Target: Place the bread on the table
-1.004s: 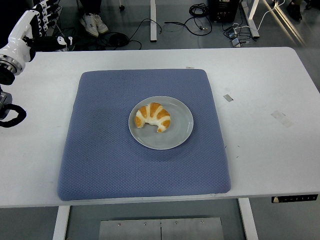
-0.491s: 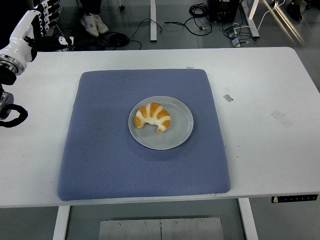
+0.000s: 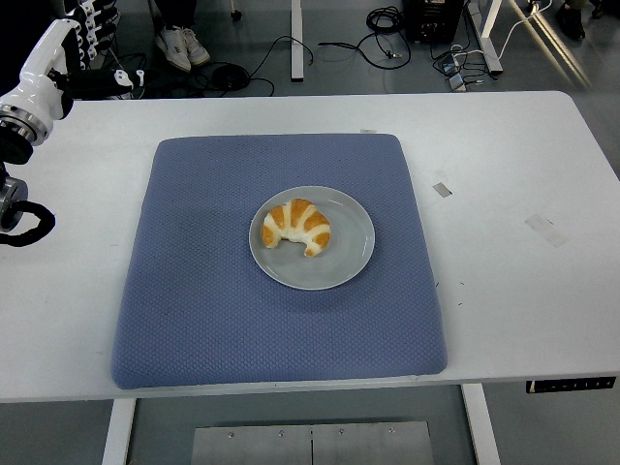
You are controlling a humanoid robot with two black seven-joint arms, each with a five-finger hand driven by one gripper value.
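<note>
White bench (image 3: 504,281), smooth matte top, a few small tape scraps (image 3: 544,229) toward its right side. Beyond the far edge, grey floor with black cables (image 3: 291,48), bench legs and a pair of white sneakers (image 3: 181,45). Blue mat (image 3: 194,291) covers the bench's middle: square, rounded corners, dimpled woven texture, soft padded edges. At mat centre sits a round grey plate (image 3: 351,247), glossy with a shallow rim. Bread (image 3: 296,227) is a croissant, golden-brown with pale stripes, curved crescent, lying on the plate's left half, ends pointing to the near edge. Left hand (image 3: 77,24), white shell with black joints, is raised at the far left corner above the bench edge, fingers straight and relaxed, holding nothing. Right arm not visible.
</note>
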